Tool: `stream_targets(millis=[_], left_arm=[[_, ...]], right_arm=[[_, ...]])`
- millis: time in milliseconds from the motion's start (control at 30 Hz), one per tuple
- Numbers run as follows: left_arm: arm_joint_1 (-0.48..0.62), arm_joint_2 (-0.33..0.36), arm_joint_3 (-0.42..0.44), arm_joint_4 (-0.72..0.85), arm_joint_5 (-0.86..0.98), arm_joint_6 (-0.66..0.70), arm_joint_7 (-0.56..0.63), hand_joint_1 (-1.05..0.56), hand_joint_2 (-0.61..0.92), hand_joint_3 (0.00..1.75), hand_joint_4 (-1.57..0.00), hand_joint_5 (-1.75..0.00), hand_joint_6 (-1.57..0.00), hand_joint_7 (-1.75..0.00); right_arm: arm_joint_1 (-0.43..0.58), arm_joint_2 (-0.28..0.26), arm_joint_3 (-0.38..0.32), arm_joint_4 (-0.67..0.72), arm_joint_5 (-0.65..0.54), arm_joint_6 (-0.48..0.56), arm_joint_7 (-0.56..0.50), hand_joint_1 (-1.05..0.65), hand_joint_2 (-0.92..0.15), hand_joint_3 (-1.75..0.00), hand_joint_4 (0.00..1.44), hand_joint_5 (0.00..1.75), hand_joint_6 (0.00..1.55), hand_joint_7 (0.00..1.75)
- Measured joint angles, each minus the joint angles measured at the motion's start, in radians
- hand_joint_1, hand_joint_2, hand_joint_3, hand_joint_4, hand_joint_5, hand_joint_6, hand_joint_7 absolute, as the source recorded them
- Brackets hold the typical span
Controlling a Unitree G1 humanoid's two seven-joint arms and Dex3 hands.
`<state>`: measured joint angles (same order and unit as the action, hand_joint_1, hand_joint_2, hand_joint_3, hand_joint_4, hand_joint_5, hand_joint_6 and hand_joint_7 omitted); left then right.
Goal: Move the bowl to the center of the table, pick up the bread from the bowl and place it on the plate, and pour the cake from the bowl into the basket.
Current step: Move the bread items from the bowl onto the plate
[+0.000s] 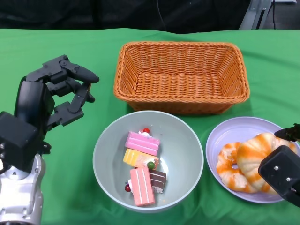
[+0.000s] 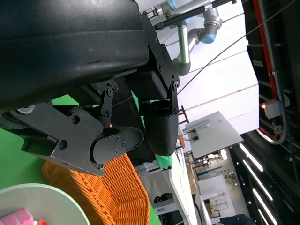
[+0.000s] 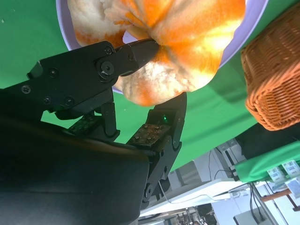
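Observation:
A grey-green bowl (image 1: 183, 149) sits at the table's near middle with several cake slices (image 1: 142, 161) inside. The orange-and-white bread (image 1: 248, 157) lies on the lavender plate (image 1: 225, 133) to the bowl's right. My right hand (image 1: 281, 173) is at the bread's near right side. In the right wrist view its fingers (image 3: 136, 49) straddle a lobe of the bread (image 3: 187, 37) and touch it from both sides, above the plate (image 3: 62, 23). My left hand (image 1: 58, 96) hovers left of the bowl, fingers closed and holding nothing.
A woven orange basket (image 1: 182, 70) stands behind the bowl and plate; it has nothing in it. It also shows in the right wrist view as a basket (image 3: 276, 79) edge and in the left wrist view as the basket (image 2: 108, 197) beside the bowl rim (image 2: 47, 199). Green cloth covers the table.

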<state>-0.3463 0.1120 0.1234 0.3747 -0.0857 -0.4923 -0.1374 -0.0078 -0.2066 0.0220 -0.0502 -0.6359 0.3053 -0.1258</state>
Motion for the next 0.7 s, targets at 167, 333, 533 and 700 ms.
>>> stream_targets(millis=[167,333,533,700], left_arm=[[0.006,0.002,0.0,0.0,0.0,0.001,0.0,-0.04,0.69,0.79,-0.79,-1.41,-0.85,-1.04],[0.006,0.003,0.0,0.0,0.001,0.001,0.0,-0.06,0.69,0.78,-0.79,-1.41,-0.85,-1.03],[0.006,0.004,0.0,0.0,0.002,0.001,0.0,-0.06,0.69,0.78,-0.79,-1.41,-0.85,-1.04],[0.007,0.008,-0.001,0.001,0.006,0.001,-0.001,-0.06,0.68,0.78,-0.78,-1.41,-0.85,-1.05]], right_arm=[[-0.015,-0.001,0.003,0.036,0.011,-0.012,-0.012,-0.29,-0.92,-0.01,0.71,1.29,0.89,0.51],[-0.03,-0.001,0.004,0.072,0.018,-0.034,-0.044,-0.29,-0.92,-0.01,0.72,1.32,0.89,0.5],[-0.05,-0.001,0.003,0.128,0.041,-0.061,-0.085,-0.3,-0.92,-0.01,0.72,1.33,0.9,0.43],[-0.081,-0.001,0.001,0.187,0.068,-0.082,-0.105,-0.31,-0.92,-0.02,0.69,1.34,0.91,0.41]])
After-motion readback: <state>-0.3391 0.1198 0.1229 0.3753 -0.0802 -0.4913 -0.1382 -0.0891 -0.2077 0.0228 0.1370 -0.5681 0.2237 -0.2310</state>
